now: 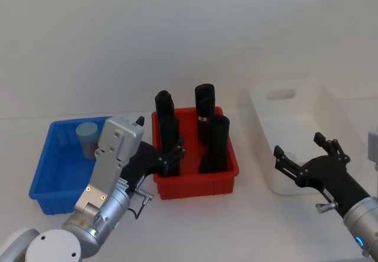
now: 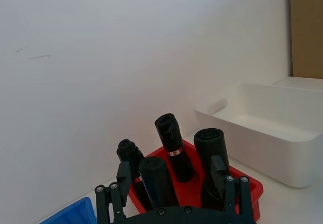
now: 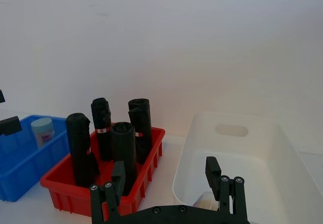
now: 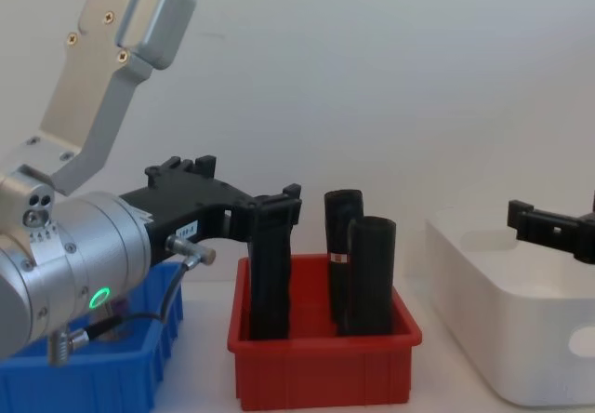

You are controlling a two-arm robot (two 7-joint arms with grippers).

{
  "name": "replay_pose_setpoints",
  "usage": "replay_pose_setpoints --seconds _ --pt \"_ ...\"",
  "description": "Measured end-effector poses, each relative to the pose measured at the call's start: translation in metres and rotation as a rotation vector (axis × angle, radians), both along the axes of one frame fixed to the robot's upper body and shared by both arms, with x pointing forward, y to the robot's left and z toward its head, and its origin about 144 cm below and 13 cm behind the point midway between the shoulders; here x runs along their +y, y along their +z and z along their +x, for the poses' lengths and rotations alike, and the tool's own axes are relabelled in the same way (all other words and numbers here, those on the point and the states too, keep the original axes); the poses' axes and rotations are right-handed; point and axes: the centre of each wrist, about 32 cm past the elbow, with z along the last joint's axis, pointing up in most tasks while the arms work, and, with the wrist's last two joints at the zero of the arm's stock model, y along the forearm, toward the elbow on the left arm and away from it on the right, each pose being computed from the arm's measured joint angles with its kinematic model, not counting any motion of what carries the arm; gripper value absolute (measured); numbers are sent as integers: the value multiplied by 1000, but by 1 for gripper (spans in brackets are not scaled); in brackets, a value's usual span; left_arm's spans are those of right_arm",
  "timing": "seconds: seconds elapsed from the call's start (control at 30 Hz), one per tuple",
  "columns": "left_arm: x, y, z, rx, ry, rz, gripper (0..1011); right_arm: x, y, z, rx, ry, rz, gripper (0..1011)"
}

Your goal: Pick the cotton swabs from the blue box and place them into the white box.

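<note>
One cotton swab tub [image 1: 87, 135], clear with a pale grey-blue lid, stands upright at the back of the blue box [image 1: 50, 182] on the left; the right wrist view shows the tub [image 3: 42, 130] too. My left gripper [image 1: 159, 136] is open and empty, held between the blue box and the red bin, its fingers beside the black cylinders. The white box [image 1: 307, 100] stands on the right. My right gripper [image 1: 298, 145] is open above its front half. Under it in the white box lies a pale round object [image 3: 206, 201], partly hidden.
A red bin [image 1: 195, 185] with several tall black cylinders [image 1: 205, 105] stands between the blue box and the white box. A plain white wall closes the back of the table. Bare tabletop lies in front of the bins.
</note>
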Motion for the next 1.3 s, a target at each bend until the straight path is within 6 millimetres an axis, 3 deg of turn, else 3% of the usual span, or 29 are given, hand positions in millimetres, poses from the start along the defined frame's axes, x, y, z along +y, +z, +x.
replay_pose_setpoints --seconds 0.93,1.3 --pt "0 0 0 1 0 0 1004 0 -1 2 1 5 -3 1001" --pt "0 0 0 1 0 0 1004 -2 -6 21 10 39 -32 1001"
